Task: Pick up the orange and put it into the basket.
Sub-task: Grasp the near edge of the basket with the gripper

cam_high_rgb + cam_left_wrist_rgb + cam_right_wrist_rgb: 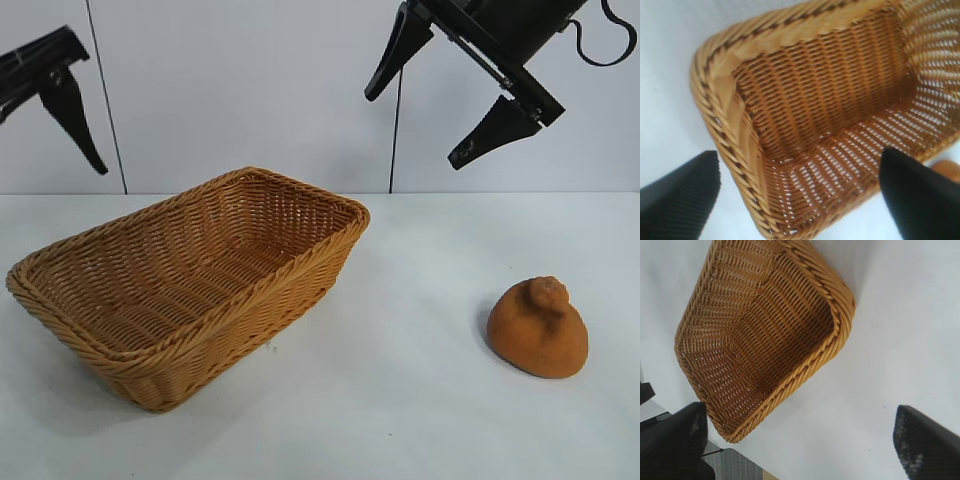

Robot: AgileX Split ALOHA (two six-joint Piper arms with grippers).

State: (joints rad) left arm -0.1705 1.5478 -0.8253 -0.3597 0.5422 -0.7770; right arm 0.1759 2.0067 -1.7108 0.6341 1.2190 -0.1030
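Up high at the exterior view's right, the right gripper (pixel 450 95) hangs in the air with its fingers spread wide and nothing between them, well above the orange (pixel 538 328), which sits on the white table (pixel 400 400) near the right edge, dome up with its small knob on top. Over at the left, the wicker basket (pixel 290 290) stands well apart from the fruit with nothing inside it, and the left gripper (pixel 800 192) is raised above the basket's end, its fingers likewise spread and holding nothing
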